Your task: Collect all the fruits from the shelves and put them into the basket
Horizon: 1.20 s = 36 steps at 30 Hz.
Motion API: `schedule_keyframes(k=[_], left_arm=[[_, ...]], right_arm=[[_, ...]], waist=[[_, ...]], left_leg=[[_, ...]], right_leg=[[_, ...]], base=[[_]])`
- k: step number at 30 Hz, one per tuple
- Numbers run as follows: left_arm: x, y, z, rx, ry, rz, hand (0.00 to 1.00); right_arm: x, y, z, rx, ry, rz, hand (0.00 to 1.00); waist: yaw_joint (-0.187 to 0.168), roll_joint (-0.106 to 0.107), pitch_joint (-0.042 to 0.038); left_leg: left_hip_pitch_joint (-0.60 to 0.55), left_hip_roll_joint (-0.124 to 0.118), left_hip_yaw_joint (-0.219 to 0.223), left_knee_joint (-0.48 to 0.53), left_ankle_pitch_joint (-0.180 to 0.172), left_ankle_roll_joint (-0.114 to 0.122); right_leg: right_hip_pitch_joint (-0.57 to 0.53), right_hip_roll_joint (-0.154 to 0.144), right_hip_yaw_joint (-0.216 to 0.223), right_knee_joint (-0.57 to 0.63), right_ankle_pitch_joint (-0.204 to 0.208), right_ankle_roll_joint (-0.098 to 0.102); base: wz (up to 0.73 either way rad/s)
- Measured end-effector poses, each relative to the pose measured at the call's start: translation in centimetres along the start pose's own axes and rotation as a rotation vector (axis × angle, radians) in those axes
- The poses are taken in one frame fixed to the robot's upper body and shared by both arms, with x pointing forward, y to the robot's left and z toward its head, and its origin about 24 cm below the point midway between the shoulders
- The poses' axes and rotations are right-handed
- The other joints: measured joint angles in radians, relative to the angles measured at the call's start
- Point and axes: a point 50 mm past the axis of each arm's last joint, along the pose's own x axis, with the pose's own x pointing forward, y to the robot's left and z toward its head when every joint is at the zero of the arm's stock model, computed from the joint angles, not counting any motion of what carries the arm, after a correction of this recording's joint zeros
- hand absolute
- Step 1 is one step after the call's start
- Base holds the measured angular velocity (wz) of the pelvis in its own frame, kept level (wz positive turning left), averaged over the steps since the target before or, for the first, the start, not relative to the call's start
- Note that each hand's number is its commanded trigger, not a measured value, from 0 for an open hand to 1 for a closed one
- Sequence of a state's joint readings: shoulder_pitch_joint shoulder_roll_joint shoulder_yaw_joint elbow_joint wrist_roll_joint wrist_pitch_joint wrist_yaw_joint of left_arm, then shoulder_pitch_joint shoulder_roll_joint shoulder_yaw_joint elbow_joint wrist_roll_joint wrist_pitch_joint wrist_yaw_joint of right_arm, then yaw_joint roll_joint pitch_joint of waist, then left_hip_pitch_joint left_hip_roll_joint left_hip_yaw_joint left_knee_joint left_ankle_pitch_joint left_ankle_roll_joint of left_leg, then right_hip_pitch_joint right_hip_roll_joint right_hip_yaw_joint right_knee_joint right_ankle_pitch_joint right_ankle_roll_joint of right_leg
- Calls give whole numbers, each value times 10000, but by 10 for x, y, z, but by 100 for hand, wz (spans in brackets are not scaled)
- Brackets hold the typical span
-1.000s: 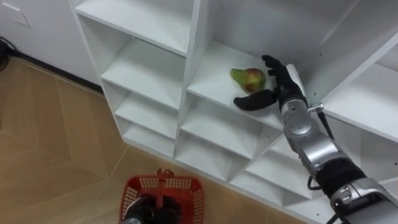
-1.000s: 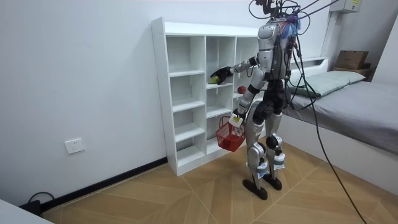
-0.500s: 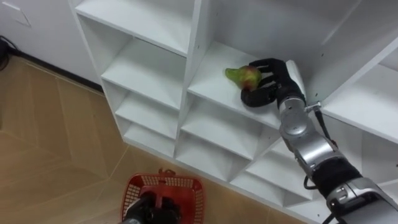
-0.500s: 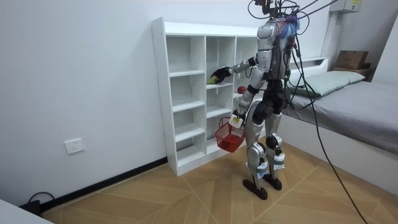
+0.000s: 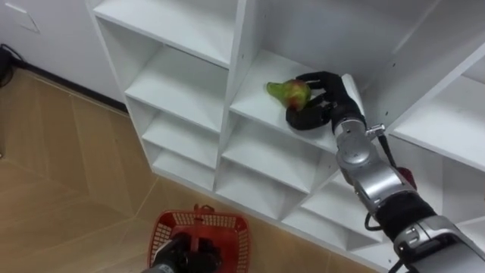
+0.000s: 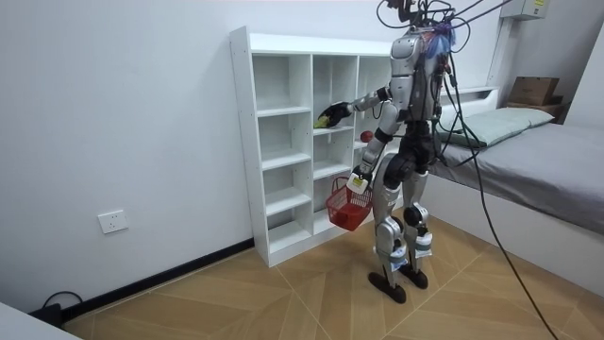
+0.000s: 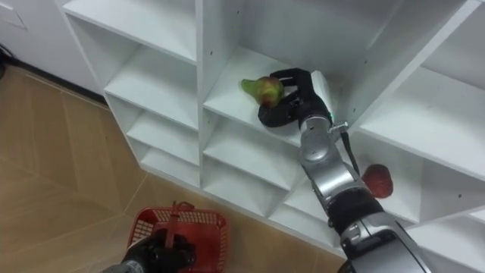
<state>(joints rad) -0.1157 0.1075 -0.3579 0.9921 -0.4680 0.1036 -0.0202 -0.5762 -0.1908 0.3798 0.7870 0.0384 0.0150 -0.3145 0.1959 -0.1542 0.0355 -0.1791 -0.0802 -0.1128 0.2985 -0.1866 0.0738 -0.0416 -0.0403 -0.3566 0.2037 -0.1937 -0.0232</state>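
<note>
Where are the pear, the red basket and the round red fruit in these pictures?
pear [image 5: 282, 90], left eye view, on its green end.
red basket [image 5: 227, 220], left eye view, on its far rim.
round red fruit [image 7: 377, 180], right eye view, on its visible middle, beside the forearm.

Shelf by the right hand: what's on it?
One green-and-red pear on the shelf, with the right hand fingers curled round it. The hand hides the board behind and under it. The left hand grips the basket below.
</note>
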Motion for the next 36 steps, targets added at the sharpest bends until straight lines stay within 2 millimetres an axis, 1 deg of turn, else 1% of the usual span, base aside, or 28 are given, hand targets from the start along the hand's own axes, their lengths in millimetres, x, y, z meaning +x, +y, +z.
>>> schedule_keyframes(k=[5,7,8,10,12,14,16,17,18,19,21,24,26,28,29,30,31,32,33,35,36], left_arm=[[0,-3,0,-44,-5,-49,100],[0,-3,0,-111,-32,-22,100],[0,-3,1,-178,-43,-2,100],[0,-3,1,-307,-60,-5,100],[0,-4,3,-392,-167,-74,100],[0,-5,5,-442,-281,-118,100],[0,-6,7,-469,-511,-132,100],[0,-6,8,-496,-604,-118,100],[0,-7,9,-514,-648,-119,100],[0,-7,10,-579,-701,-118,100],[1,-11,11,-754,-756,-168,100],[1,-15,12,-901,-802,-177,100],[1,-17,14,-888,-898,-232,100],[1,-17,14,-887,-914,-195,100],[1,-17,12,-909,-882,-150,100],[1,-19,12,-936,-867,-97,100],[1,-19,12,-942,-872,-80,100],[1,-19,12,-953,-885,-30,100],[1,-19,12,-972,-898,4,100],[1,-19,15,-987,-1072,84,100],[1,-20,16,-986,-1186,105,100]], right_arm=[[-2,3,1,170,-69,90,100],[-2,3,2,284,-107,158,100],[-4,5,2,462,-130,197,100],[-8,10,2,875,-136,314,100],[-13,13,1,1280,-156,428,100],[-20,16,-3,1400,-217,523,100],[-27,19,-7,1543,-240,599,100],[-31,21,-8,1653,-298,722,100],[-34,22,-7,1711,-375,837,100],[-39,25,-8,1867,-481,991,100],[-48,29,-9,2101,-631,1272,100],[-59,33,-13,1943,-793,1554,100],[-66,35,-16,1932,-820,1704,100],[-73,38,-21,2036,-702,1803,100],[-77,40,-28,2031,-482,1891,100],[-82,40,-35,1995,-247,1965,100],[-84,41,-39,1964,-136,2033,100],[-88,42,-45,1891,52,2214,100],[-92,44,-50,1771,192,2382,100],[-95,45,-54,1692,301,2594,100],[-96,45,-55,1566,298,2644,100]], waist=[[-28,-3,-3],[-131,3,-5],[-249,14,-10],[-349,49,-19],[-535,164,-20],[-620,262,-29],[-708,390,-44],[-837,472,-64],[-904,506,-68],[-931,550,-86],[-1095,669,-143],[-1152,754,-195],[-1176,806,-205],[-1203,873,-230],[-1206,941,-260],[-1311,1016,-305],[-1347,1040,-313],[-1349,1080,-307],[-1362,1099,-310],[-1405,1106,-306],[-1480,1139,-285]], left_leg=[[60,0,26,-65,11,17],[68,0,16,-65,11,17],[68,-2,7,-66,11,18],[76,-3,35,-59,11,18],[101,-7,93,-51,12,18],[161,0,254,-52,11,18],[210,4,323,-64,11,19],[229,7,370,-77,12,19],[249,16,459,-87,12,19],[311,46,588,-133,12,19],[478,59,663,-306,34,57],[695,98,796,-424,44,75],[733,118,856,-422,43,76],[797,153,985,-448,42,77],[874,174,1082,-500,41,78],[888,177,1105,-528,41,79],[919,181,1148,-576,46,86],[1003,225,1344,-659,54,91],[1041,272,1473,-675,51,89],[1049,327,1652,-722,50,87],[1044,334,1673,-729,51,86]], right_leg=[[8,-12,12,3,0,0],[19,-12,-4,0,-1,1],[22,-13,2,-2,0,1],[23,-15,72,-1,0,1],[27,-17,273,0,0,1],[55,-15,516,-4,0,2],[66,-22,584,-6,0,3],[70,-23,639,-6,0,3],[70,-22,685,-5,0,3],[75,-12,825,-4,-1,4],[154,-18,815,-5,0,5],[268,-17,853,3,0,6],[278,1,970,2,10,21],[284,19,1091,10,18,20],[302,23,1132,9,24,16],[298,23,1156,13,37,17],[290,23,1198,18,37,17],[280,48,1357,25,54,0],[279,79,1418,21,89,-5],[204,118,1582,17,137,-23],[182,130,1618,7,165,-25]], base=[[-1],[2],[0],[0],[-5],[-14],[-16],[-9],[-19],[-21],[-11],[-12],[-14],[-21],[-23],[-19],[-21],[-35],[-36],[-29],[-20]])
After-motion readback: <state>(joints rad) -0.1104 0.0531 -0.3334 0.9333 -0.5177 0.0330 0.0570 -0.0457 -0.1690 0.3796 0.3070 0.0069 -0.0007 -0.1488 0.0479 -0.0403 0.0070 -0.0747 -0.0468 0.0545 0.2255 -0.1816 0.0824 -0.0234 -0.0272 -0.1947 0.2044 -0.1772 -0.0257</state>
